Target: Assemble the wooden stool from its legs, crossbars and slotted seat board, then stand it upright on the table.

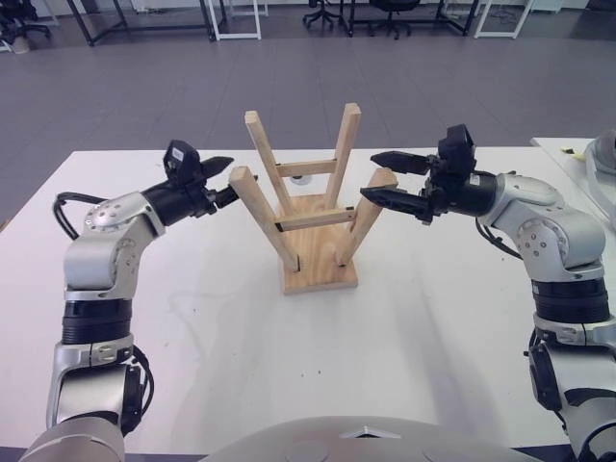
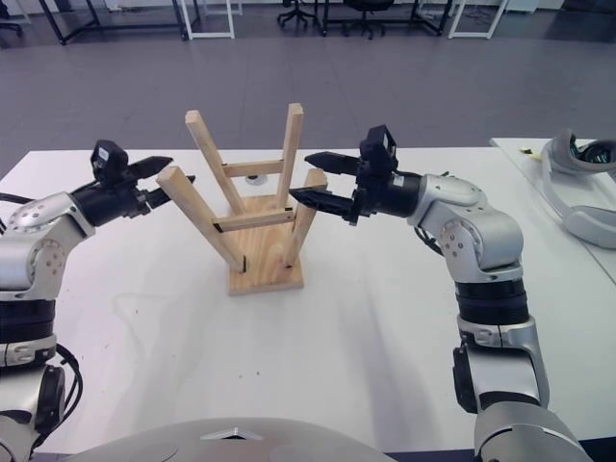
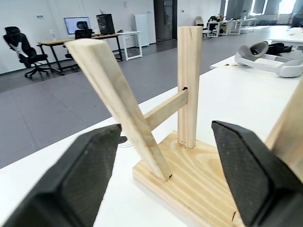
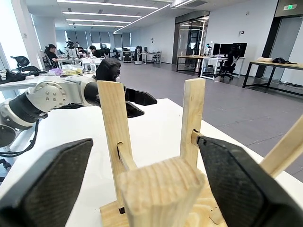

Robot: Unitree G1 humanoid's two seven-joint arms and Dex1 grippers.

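The bare front of the white tabletop (image 1: 385,385) lies nearest. Beyond it, the left gripper (image 1: 226,180) and right gripper (image 1: 369,176) face each other. Each has its black fingers spread wide around the top of a near pale wooden leg (image 1: 265,221), clamping nothing. This is likely staging for a two-sided grab to turn the stool over. Between them the light wooden stool sits upside down, its slotted seat board (image 1: 322,274) flat on the table. Crossbars (image 1: 313,219) tie the legs, and the far legs (image 1: 342,154) point upward.
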